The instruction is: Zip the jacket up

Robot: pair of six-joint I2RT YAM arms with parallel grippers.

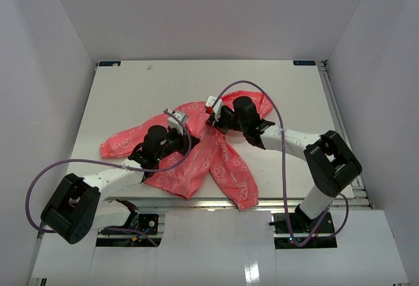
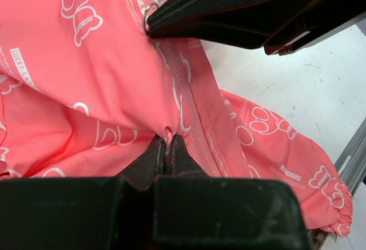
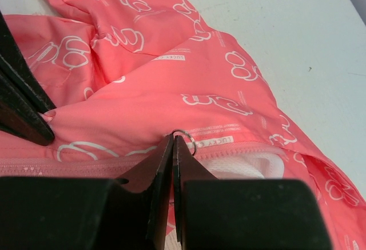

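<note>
Left gripper (image 2: 167, 141) and right gripper (image 3: 173, 142) are both clenched. The white table (image 1: 131, 89) is bare toward its far and side edges. The jacket (image 1: 203, 161) lies mid-table, one sleeve reaching the near edge. The left pinches fabric beside the zipper (image 2: 182, 84); the right grips its metal ring (image 3: 186, 142).

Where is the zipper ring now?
In the right wrist view, the zipper ring sits at the closed tips of the right hand, on the jacket beside the white lining.

Coral jacket (image 1: 219, 163) lies spread on white table (image 1: 131, 89) (sleeves splayed); left gripper (image 1: 190, 140) and right gripper (image 1: 211, 123) sit on its middle.
</note>
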